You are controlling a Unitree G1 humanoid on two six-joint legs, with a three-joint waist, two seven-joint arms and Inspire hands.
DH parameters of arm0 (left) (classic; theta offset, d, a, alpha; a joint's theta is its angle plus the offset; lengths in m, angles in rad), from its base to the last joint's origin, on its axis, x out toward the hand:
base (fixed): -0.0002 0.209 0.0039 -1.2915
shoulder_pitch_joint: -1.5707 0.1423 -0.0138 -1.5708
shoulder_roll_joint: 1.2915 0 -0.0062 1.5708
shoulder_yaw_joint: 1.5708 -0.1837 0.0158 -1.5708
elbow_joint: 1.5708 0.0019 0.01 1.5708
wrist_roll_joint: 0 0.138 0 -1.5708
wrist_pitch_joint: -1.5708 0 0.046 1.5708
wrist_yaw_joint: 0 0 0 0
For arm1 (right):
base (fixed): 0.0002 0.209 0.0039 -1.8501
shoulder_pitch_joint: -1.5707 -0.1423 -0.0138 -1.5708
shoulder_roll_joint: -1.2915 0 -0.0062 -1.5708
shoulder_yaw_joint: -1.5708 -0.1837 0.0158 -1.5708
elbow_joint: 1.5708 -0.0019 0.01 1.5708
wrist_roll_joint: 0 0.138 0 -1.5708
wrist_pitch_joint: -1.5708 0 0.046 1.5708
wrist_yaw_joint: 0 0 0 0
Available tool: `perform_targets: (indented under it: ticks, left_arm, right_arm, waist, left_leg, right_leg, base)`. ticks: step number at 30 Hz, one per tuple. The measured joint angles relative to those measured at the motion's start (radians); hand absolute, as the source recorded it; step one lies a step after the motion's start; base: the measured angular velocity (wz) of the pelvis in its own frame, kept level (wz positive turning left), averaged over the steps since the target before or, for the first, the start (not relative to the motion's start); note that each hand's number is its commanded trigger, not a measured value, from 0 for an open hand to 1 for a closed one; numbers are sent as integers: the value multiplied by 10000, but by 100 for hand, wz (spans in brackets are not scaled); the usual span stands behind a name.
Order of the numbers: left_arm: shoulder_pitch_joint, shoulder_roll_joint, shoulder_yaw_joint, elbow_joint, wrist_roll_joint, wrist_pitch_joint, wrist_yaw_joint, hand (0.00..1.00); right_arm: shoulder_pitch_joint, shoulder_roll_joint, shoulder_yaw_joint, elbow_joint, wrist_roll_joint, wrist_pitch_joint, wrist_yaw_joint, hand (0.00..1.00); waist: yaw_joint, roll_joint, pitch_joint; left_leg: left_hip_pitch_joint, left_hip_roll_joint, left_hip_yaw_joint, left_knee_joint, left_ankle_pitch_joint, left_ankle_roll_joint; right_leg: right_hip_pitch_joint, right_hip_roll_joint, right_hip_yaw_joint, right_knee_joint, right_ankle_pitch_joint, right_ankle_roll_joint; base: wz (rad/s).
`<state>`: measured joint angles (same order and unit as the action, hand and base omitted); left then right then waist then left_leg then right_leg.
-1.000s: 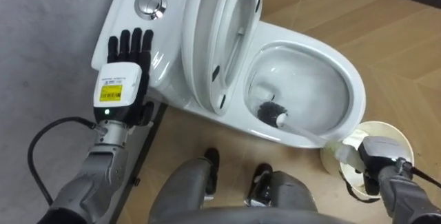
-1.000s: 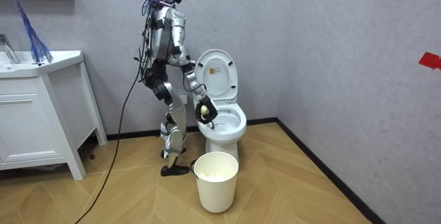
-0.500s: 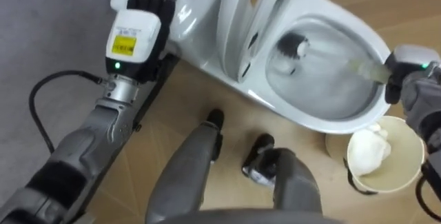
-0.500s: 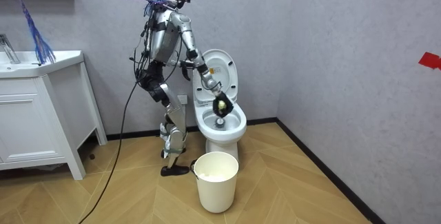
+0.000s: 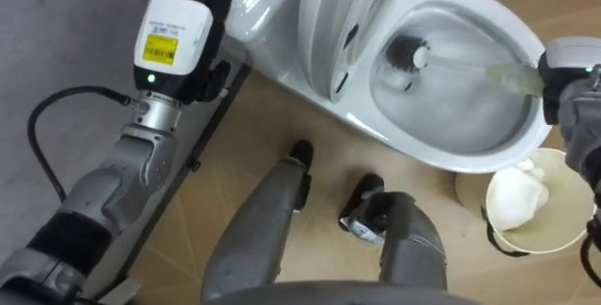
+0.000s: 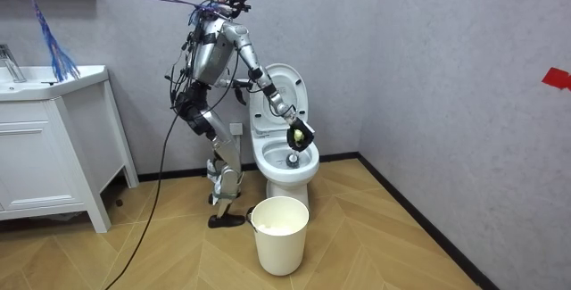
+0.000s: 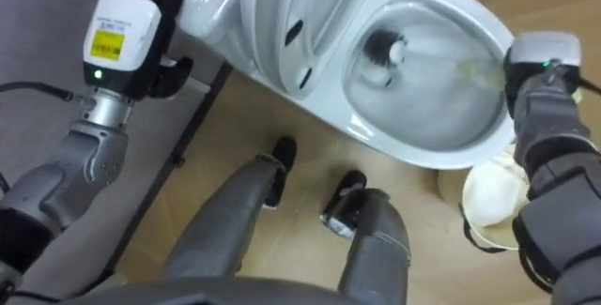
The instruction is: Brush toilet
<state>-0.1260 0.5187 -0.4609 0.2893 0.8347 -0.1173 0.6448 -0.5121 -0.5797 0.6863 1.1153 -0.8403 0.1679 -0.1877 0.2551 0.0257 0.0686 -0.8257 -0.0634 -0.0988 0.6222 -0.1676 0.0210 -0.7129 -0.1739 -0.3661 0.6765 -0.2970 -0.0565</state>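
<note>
Your robot is standing on the wood floor beside the toilet [image 6: 285, 161] and leaning toward it, its right arm reaching out over the open bowl [image 5: 441, 155]. In the eye views the seat and lid [image 5: 329, 14] are standing raised at 12 o'clock.

The right hand [image 5: 571, 89] is coming in at 3 o'clock, its fingers curling round the end of the toilet brush's pale handle [image 5: 488, 72]. The hand is turning its back to the camera, so you are seeing little of the fingers themselves. The handle is running from the hand across the bowl toward 9 o'clock. The dark brush head [image 5: 406, 53] is sitting low inside the bowl, against the inner wall at about 10 o'clock, just under the raised seat.

The left hand [image 5: 183, 23] is lying at 11 o'clock over the cistern [image 5: 254, 14]. Its fingers are straight and side by side, and the tips are running off the top edge.

A white waste bin [image 5: 554, 221] is standing on the floor at 5 o'clock from the bowl, just beside it, with a crumpled white wad [image 5: 516, 192] inside. In the room view a white vanity cabinet [image 6: 53, 147] is standing well apart at 9 o'clock.
</note>
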Motion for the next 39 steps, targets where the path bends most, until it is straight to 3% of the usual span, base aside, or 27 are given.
perform_targets:
  ticks: [2, 4, 10, 13, 17, 20, 22, 24, 25, 26, 27, 31, 34, 39]
  left_arm:
    - [166, 1, -13, 13, -21, 2, -10, 0]
    - [424, 3, -29, 14, -196, -21, -3, 0]
    - [1143, -3, 82, 39, -746, -23, 71, 0]
    - [1323, -3, 98, 43, -1261, -2, 222, 0]
    - [1285, 48, 79, 54, -1573, 12, 299, 0]
    - [1098, 67, -122, 70, -1823, 21, 299, 0]
    - [930, 172, -123, 43, -1707, 25, 300, 0]
    - [821, 289, -89, -14, -1664, 46, 387, 0]
    - [849, 462, -41, -232, -1636, 99, 497, 0]
    - [842, 534, 5, -311, -1620, 122, 513, 0]
    - [780, 575, 136, -438, -1534, 153, 522, 0]
    - [879, 579, 326, -486, -951, 478, 733, 0]
    - [909, 547, 342, -452, -750, 669, 800, 0]
    - [896, 547, 389, -346, -449, 853, 619, 0]
  right_arm:
    - [454, 86, -38, -390, -285, 421, 76, 100]
    - [1038, 103, -73, -859, -313, 770, 104, 100]
    - [2525, 593, -919, -2456, -736, 1428, 384, 100]
    - [2768, 884, -1005, -2731, -734, 1606, 391, 100]
    - [2499, 795, -917, -2565, -528, 1600, 370, 100]
    - [1667, 608, -380, -1548, 443, 1212, 254, 100]
    - [914, 565, -350, -557, 1661, 639, 233, 100]
    - [387, 543, -430, 3, 2566, 281, 230, 100]
    - [-9, 479, -497, 264, 2978, 32, 224, 100]
    - [-148, 398, -543, 357, 3121, -87, 214, 100]
    - [-453, 214, -575, 538, 3506, -244, 167, 100]
    - [-1052, -275, -899, 601, 3610, -479, 5, 100]
    - [-1063, -521, -899, 588, 3533, -639, -120, 100]
    - [-988, -478, -892, 211, 2177, -653, -267, 100]
  waist:
    - [6, 198, -87]
    - [-104, 406, -223]
    - [-624, 517, -369]
    - [-749, 520, -375]
    - [-670, 520, -376]
    - [-504, 451, -336]
    - [-357, 139, -205]
    - [-225, -238, -166]
    - [-296, -482, -96]
    - [-307, -586, -75]
    - [-318, -717, -5]
    - [-506, -1109, -8]
    - [-572, -1159, -13]
    - [-545, -1100, -22]
  left_leg:
    - [5, 9, -46, -33, 2, -2]
    - [49, -9, -91, -39, 3, -4]
    - [580, 122, -42, -384, 8, -44]
    - [703, 245, 128, -415, -5, -56]
    - [690, 398, 147, -377, -33, -105]
    - [693, 402, 170, -362, -17, -129]
    - [647, 327, 255, -362, 19, -153]
    - [487, 331, 422, -348, 53, -156]
    - [364, 327, 460, -325, 96, -166]
    - [310, 330, 481, -307, 105, -168]
    - [256, 334, 489, -250, 120, -169]
    - [165, 338, 643, -217, 178, -115]
    - [172, 338, 667, -201, 203, -71]
    - [179, 312, 700, -186, 187, -46]
  right_leg:
    - [38, 14, -63, -34, 6, 12]
    - [163, 102, -131, -223, 20, 27]
    - [808, 283, -213, -779, 43, 40]
    - [963, 402, -205, -912, 82, 7]
    - [1005, 532, -202, -1038, 177, -87]
    - [947, 502, -155, -937, 171, -102]
    - [687, 361, 16, -571, 72, -124]
    - [361, 315, 193, -349, 41, -156]
    - [166, 242, 222, -186, 17, -206]
    - [84, 207, 237, -104, 5, -221]
    - [5, 186, 257, -27, 1, -230]
    - [-204, 149, 434, 94, 32, -214]
    - [-206, 152, 501, 95, 104, -162]
    - [-249, 74, 499, 216, 128, -172]
  base:
    - [10]
    - [5]
    - [6]
    - [-7]
    - [-7]
    - [-1]
    - [-5]
    - [-13]
    - [-10]
    - [0]
    - [0]
    - [-8]
    - [-4]
    - [-4]
